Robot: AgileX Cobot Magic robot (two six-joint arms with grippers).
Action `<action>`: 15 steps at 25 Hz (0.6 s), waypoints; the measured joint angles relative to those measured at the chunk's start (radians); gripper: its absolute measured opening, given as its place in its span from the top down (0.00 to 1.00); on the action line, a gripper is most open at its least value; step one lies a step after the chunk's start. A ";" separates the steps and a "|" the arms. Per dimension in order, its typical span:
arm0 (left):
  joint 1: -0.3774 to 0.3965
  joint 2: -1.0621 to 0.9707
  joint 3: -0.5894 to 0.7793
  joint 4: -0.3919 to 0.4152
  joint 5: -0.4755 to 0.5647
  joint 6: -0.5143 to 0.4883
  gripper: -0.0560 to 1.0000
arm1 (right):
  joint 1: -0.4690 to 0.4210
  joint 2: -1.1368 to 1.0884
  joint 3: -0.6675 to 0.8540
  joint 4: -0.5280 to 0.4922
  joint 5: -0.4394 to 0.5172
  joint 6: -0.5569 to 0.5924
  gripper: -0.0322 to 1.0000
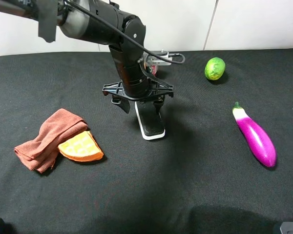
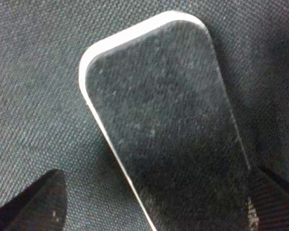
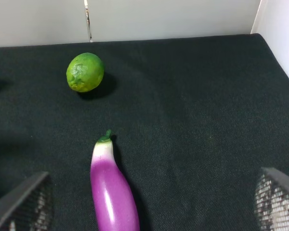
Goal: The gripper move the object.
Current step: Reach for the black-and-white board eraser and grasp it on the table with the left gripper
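The eraser [image 1: 151, 122], with a black felt top on a white base, lies flat on the black cloth near the middle of the table. My left gripper [image 1: 141, 105] hangs right over its far end, open, with a finger on either side. In the left wrist view the eraser [image 2: 164, 120] fills the frame between the two black fingertips [image 2: 33, 204], with a gap beside the one finger. My left gripper [image 2: 154, 204] holds nothing. My right gripper [image 3: 154, 192] is open and empty, high over the table's right side.
A purple eggplant [image 1: 256, 139] [image 3: 113, 192] lies at the right and a green lime [image 1: 215, 68] [image 3: 85, 72] at the back right. A brown cloth [image 1: 46, 139] and an orange waffle piece [image 1: 80, 146] lie at the left. A small tin [image 1: 152, 62] is partly hidden behind the left arm.
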 joint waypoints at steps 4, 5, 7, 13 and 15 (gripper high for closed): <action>0.000 0.029 -0.011 0.000 -0.005 0.000 0.21 | 0.000 0.000 0.000 0.000 0.000 0.000 0.36; 0.000 0.036 -0.014 0.000 -0.005 0.000 0.22 | 0.000 0.000 0.000 0.000 0.000 0.000 0.36; 0.000 0.039 -0.015 -0.001 -0.009 0.000 0.22 | 0.000 0.000 0.000 0.001 0.000 0.000 0.36; 0.000 0.039 -0.017 -0.001 -0.016 0.000 0.22 | 0.000 0.000 0.000 0.003 0.000 0.000 0.36; 0.000 0.039 -0.017 -0.001 -0.016 0.000 0.22 | 0.000 0.000 0.000 0.003 0.000 0.000 0.36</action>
